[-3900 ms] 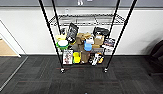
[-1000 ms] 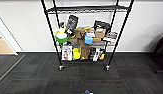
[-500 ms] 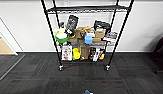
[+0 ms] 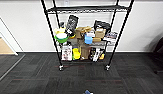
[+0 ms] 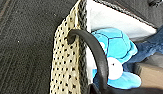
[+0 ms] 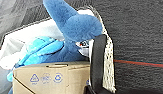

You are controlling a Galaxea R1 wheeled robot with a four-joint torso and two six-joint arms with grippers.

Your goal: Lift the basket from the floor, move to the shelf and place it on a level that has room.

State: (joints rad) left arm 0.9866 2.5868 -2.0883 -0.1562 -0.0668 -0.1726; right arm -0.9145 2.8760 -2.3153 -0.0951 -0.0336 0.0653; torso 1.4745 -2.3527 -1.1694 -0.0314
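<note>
The left gripper sits right at a dark handle of the basket, the right gripper at the opposite one; I cannot tell whether either pinches. Well ahead stands the shelf, its bare level uppermost.

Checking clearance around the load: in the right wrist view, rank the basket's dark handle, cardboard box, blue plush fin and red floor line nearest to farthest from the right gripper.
1. Dark handle, at the basket rim.
2. Cardboard box, inside, beside the handle.
3. Blue plush fin, beyond the box.
4. Red line, on the carpet outside.
</note>
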